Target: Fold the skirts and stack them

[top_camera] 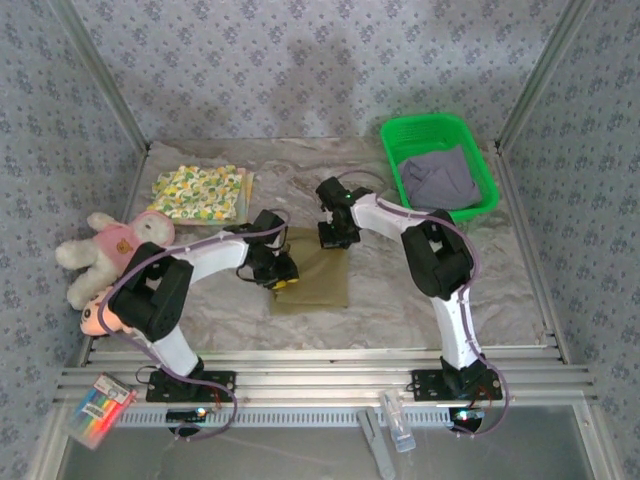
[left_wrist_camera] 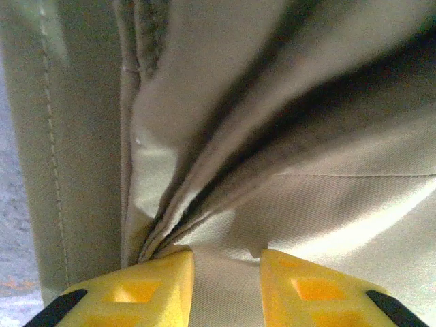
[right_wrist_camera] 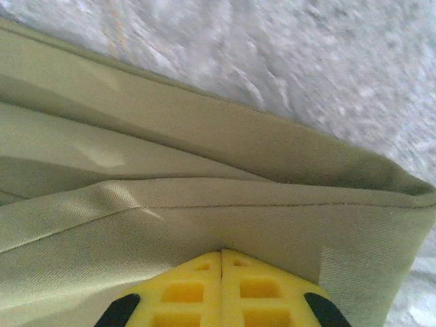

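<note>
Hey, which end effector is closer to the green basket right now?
Right. The right end effector is at the olive skirt's far edge, left of the green basket. The left end effector is at the skirt's left side, farther away.

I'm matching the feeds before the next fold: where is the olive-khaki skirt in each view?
Top external: the olive skirt lies at the table's centre, between the two arms' tips.
Left wrist: the olive skirt covers most of the picture in bunched folds.
Right wrist: the olive skirt takes the lower left, its folded edge running diagonally.
Shared landmark: the crinkled pale table cover.
</note>
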